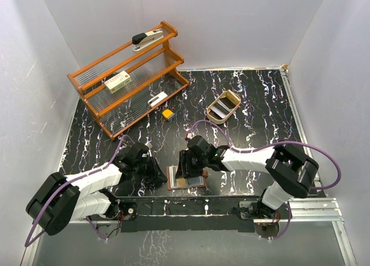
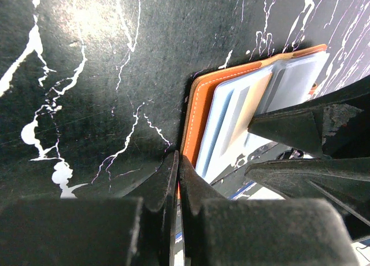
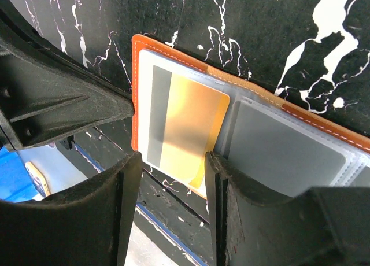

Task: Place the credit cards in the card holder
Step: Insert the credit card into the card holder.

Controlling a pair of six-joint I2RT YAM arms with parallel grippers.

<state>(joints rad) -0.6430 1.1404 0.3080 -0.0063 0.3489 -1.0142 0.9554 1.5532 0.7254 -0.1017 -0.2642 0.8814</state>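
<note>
The card holder (image 1: 186, 178) lies open near the table's front edge, reddish-brown with grey inner pockets (image 3: 283, 156). A credit card (image 3: 185, 127) with a grey stripe and a golden sheen lies on its left half; it also shows pale blue in the left wrist view (image 2: 231, 121). My left gripper (image 2: 178, 162) is shut on the card holder's orange left edge (image 2: 202, 104) and shows in the top view (image 1: 159, 172). My right gripper (image 3: 170, 167) is open, one jaw on each side of the card's near end; it hovers over the holder (image 1: 191, 162).
A tan oval wooden tray (image 1: 234, 98) at centre right holds pale flat pieces (image 1: 222, 108). A small yellow-orange block (image 1: 167, 113) lies left of it. An orange shelf rack (image 1: 92, 95) at the back left carries a stapler (image 1: 147, 39) and a box (image 1: 117, 81).
</note>
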